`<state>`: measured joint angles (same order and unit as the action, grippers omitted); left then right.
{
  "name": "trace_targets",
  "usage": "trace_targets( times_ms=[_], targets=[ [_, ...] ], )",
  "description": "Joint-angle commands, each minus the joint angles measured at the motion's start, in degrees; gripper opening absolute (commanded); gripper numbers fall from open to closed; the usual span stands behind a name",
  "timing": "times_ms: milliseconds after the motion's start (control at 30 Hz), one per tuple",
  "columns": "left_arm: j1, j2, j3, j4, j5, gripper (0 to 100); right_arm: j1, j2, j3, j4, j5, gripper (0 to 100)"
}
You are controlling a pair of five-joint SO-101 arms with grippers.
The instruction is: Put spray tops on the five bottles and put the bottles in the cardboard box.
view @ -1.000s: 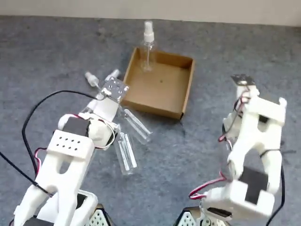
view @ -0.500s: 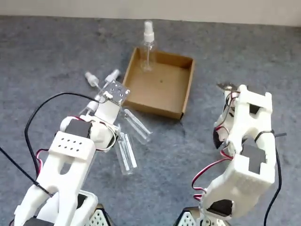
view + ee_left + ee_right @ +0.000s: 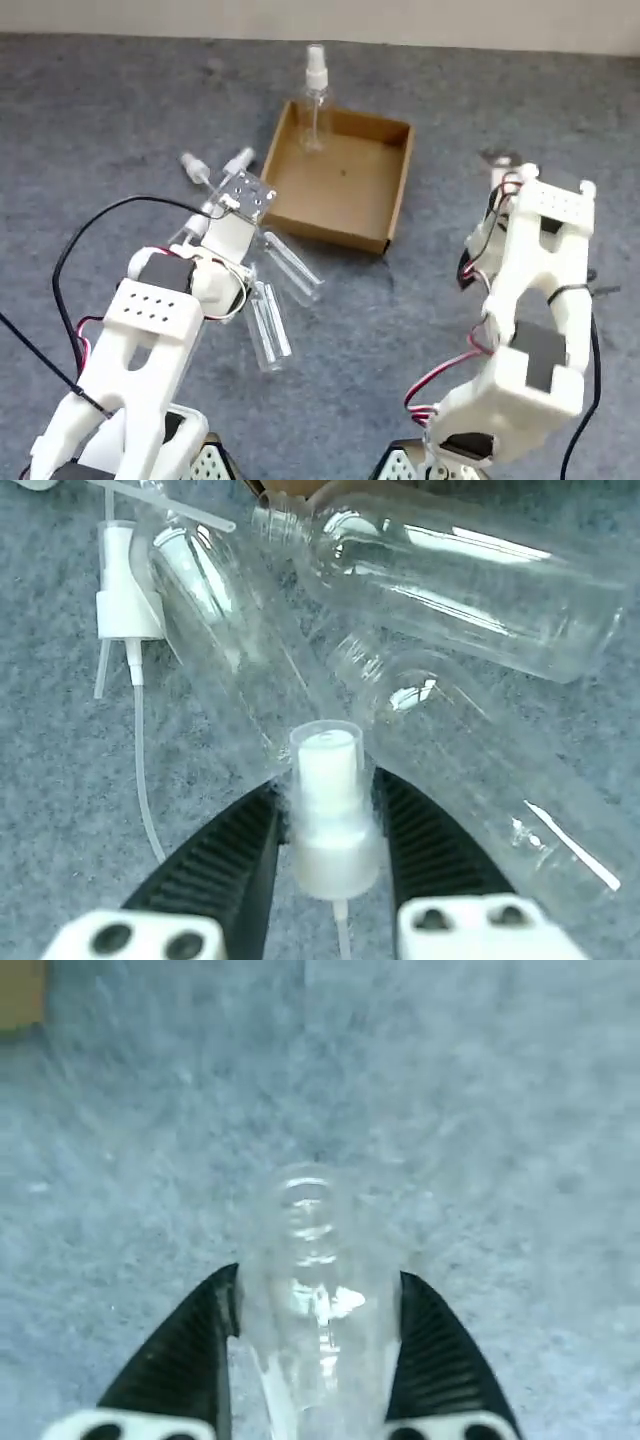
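One capped clear plastic bottle [image 3: 315,105] stands in the far-left corner of the shallow brown cardboard box [image 3: 398,190]; four seem left. The left claw [image 3: 328,795] pinches a white spray top [image 3: 330,830] above uncapped bottles [image 3: 270,325] by the box's near-left corner. The right claw [image 3: 318,1282] clamps a bare-necked clear bottle [image 3: 305,1220].

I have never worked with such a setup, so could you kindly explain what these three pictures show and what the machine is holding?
These are two small white robot arms at a grey table. The high view looks down from a fixed camera; the other two come from cameras on each arm's wrist. A capped bottle stands in the cardboard box; uncapped bottles and loose spray tops lie near the left arm. The left gripper clamps a white spray top; the right gripper clamps a clear bottle with an open neck.
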<state>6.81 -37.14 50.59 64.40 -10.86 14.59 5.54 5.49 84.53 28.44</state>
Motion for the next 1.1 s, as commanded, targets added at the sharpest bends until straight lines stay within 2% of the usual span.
trace_targets(
  times_ms=[0,133,333,533,667,900,1067],
  targets=[
    [0.9,-1.8,-0.6,-1.1,0.6,0,-2.9,-10.8,-3.5,0.5,-3.0,0.3],
    [0.0,-1.8,-5.6,-0.7,2.8,0,-11.6,-19.0,-3.1,0.4,-7.8,0.3],
    [-6.4,-1.9,-22.8,1.8,9.4,0,-29.6,-29.8,-1.2,-4.4,-15.4,0.3],
    [-10.9,-1.9,-42.7,7.9,17.3,0,-45.4,-38.3,16.6,-19.5,-18.4,0.3],
    [-10.5,-1.9,-50.8,11.3,22.8,0,-51.9,-44.4,29.8,-31.8,-18.5,0.3],
    [-10.6,-3.7,-52.8,11.2,35.5,0,-61.4,-52.5,41.6,-37.1,-21.4,0.3],
    [-10.5,-14.1,-42.1,6.0,36.9,0,-65.6,-56.3,42.9,-38.5,-21.5,0.3]
  ],
)
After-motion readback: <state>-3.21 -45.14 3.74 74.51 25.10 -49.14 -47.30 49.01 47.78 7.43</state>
